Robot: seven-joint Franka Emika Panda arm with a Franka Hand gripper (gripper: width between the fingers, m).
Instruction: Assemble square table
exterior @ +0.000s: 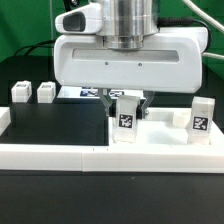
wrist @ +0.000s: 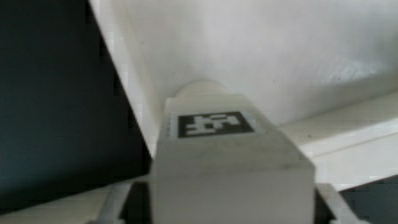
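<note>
Pinching the gripped leg (exterior: 127,122) near its top between two dark fingers (exterior: 111,101), the gripper (exterior: 127,108) hangs low at the middle of the exterior view. The fingers are closed on the leg's opposite sides, the leg is upright and its tag faces the camera. The wrist view confirms the gripped leg (wrist: 221,155) sits centred in the grasp, tag showing. Its lower end is over or on the square tabletop (exterior: 165,130), the white slab that appears to lie against the border wall (exterior: 60,158); contact between leg and slab cannot be determined. Judgement: the slab is set against the wall so that it cannot slide while a leg is pressed or turned in. The high, upright grasp leaves the leg's lower end free to meet a corner of the slab. The wrist view shows the slab's white surface (wrist: 267,50) beyond the leg and the black counter (wrist: 54,110) beside it. Besides the gripped leg, two legs are not yet fitted. The left leg (exterior: 20,92) and the second left leg (exterior: 45,92) stand side by side on the counter at the exterior view's left, well apart from the slab. The right leg (exterior: 200,118) stands at the exterior view's right, in the slab's corner. No bin, tray or box is in view. The marker board (exterior: 85,93) lies behind the gripper.
</note>
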